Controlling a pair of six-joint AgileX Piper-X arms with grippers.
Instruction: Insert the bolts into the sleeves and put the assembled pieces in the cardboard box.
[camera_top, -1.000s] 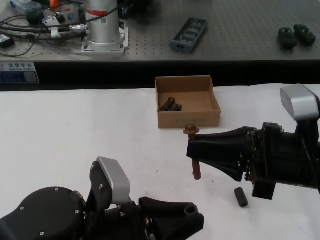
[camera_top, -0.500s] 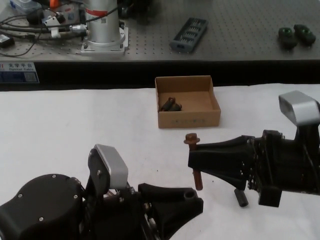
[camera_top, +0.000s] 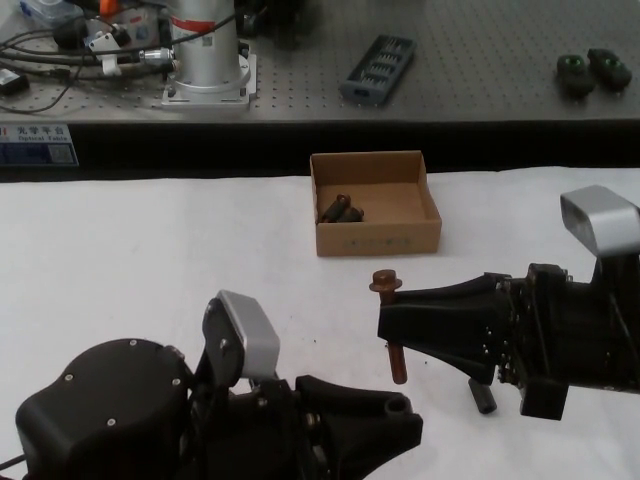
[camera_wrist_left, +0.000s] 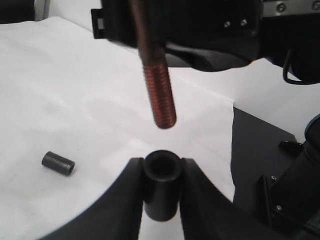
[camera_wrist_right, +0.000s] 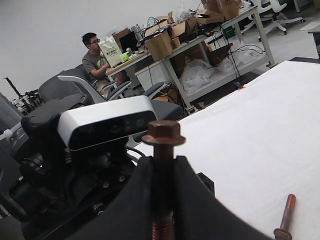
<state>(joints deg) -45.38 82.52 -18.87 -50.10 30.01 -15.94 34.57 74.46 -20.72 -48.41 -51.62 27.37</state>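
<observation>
My right gripper (camera_top: 392, 320) is shut on a copper-coloured bolt (camera_top: 391, 330) and holds it upright, head up, threaded end down. My left gripper (camera_top: 400, 412) is shut on a black sleeve (camera_wrist_left: 161, 185) standing upright with its bore open upward. In the left wrist view the bolt's threaded tip (camera_wrist_left: 161, 107) hangs a short way above the sleeve's mouth, apart from it. In the right wrist view the bolt's hex head (camera_wrist_right: 163, 134) stands above the fingers. The cardboard box (camera_top: 375, 205) at the back holds dark assembled pieces (camera_top: 340, 210).
A loose black sleeve (camera_top: 482, 395) lies on the white cloth by the right arm; it shows as sleeve (camera_wrist_left: 58, 163). Another bolt (camera_wrist_right: 285, 218) lies flat on the cloth. A dark bench with gear (camera_top: 205, 55) runs behind the box.
My left gripper with the sleeve has moved right, under the bolt. The right gripper has lowered the bolt slightly.
</observation>
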